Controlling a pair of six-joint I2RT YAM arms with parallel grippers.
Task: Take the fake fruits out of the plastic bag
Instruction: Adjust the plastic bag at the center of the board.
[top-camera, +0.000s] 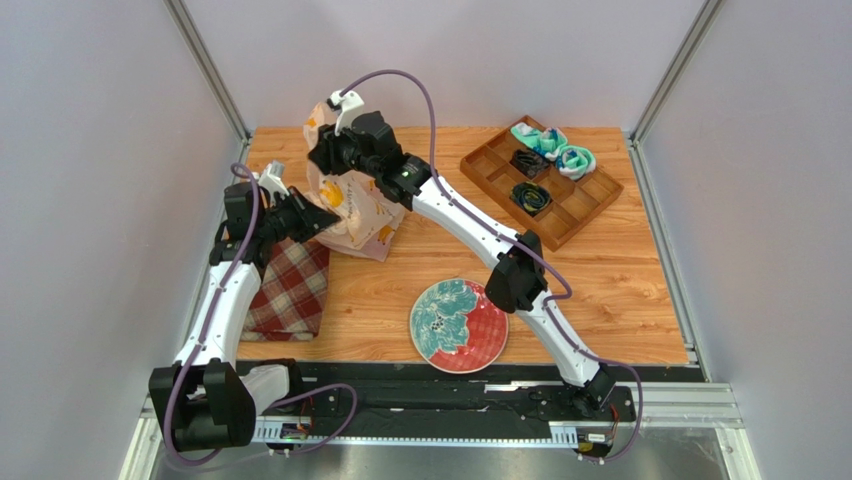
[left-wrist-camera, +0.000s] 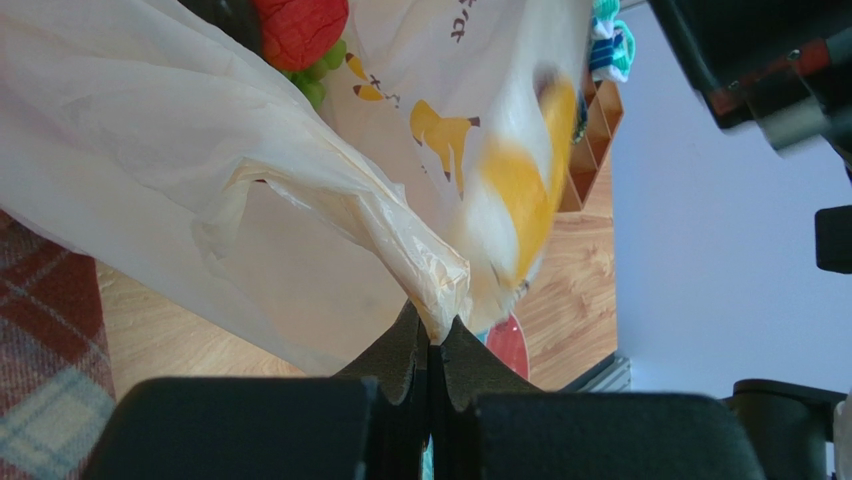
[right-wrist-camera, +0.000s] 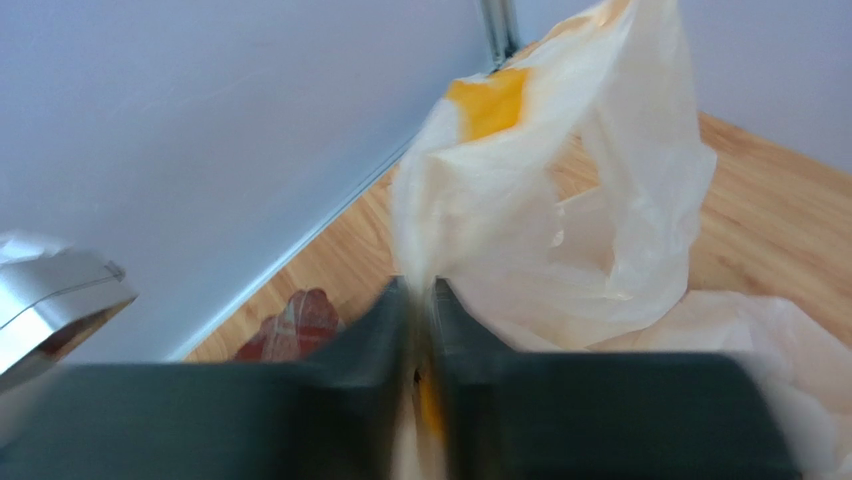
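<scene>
My left claw is pinched tight on a bunched fold of the plastic bag, and the film fans up and away from my fingertips. My right claw is narrow, its fingers almost together with the bag's upper edge caught between them, though that view is blurred. The bag is held up between both claws at the far left of the table, just beyond the plaid cloth. The fake fruits lie inside the bag, well above my left claw: a red one touching green grapes.
</scene>
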